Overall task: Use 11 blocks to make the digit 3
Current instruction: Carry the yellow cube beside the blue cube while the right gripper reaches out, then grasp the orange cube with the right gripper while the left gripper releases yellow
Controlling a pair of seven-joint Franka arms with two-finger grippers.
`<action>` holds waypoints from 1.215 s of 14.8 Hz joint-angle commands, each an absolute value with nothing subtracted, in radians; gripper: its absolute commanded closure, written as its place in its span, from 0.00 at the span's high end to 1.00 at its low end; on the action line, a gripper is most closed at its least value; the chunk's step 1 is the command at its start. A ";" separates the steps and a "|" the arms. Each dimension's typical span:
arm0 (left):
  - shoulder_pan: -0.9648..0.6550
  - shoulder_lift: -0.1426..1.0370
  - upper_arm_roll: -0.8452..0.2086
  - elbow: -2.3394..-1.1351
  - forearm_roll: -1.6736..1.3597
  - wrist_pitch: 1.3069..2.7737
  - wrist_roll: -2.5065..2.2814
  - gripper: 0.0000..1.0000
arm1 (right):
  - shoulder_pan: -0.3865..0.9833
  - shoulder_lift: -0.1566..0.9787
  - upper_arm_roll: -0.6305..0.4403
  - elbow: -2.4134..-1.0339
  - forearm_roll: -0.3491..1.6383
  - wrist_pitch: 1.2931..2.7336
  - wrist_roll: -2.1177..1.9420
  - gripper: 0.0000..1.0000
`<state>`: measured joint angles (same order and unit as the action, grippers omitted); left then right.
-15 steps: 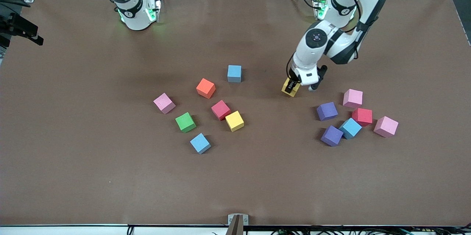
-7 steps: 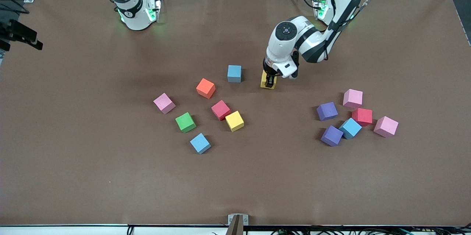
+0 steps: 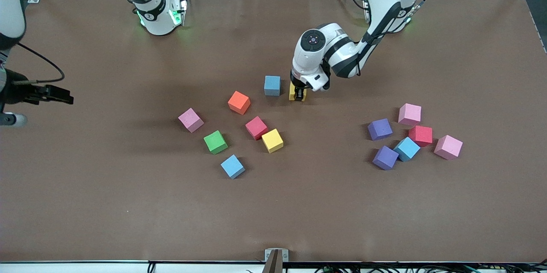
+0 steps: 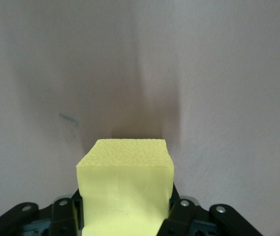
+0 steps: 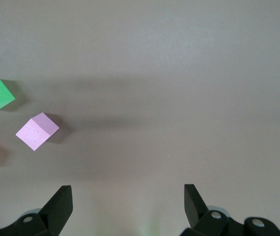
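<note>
Even, bright overhead light on the brown table (image 3: 128, 204); soft short shadows beside each cube; the held yellow block (image 4: 125, 189) throws a dark blurred shadow just above itself; no glare

The left arm reaches from its base toward the table's middle, wrist bent down; the left gripper (image 3: 298, 94) points straight down, clamped on a yellow block (image 4: 125, 189); the right gripper (image 5: 125, 206) hangs with jaws spread, empty.
</note>
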<state>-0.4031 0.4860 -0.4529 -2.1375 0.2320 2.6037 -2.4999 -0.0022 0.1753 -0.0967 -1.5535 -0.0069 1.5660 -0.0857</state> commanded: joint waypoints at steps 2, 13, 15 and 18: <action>-0.481 0.535 -0.398 -2.059 0.229 2.579 -2.525 0.46 | 0.084 0.199 -0.084 -1.539 -0.005 1.581 0.194 1.00; -0.601 0.542 -0.324 -2.063 0.229 2.577 -2.563 0.47 | 0.449 0.204 -0.084 -1.833 0.057 1.874 0.894 1.00; -0.618 0.541 -0.324 -2.066 0.229 2.577 -2.574 0.47 | 0.503 0.189 -0.084 -1.919 0.069 1.981 0.972 1.00; -0.623 0.545 -0.324 -2.065 0.227 2.577 -2.577 0.47 | 0.586 0.172 -0.084 -2.067 0.118 2.181 1.038 1.00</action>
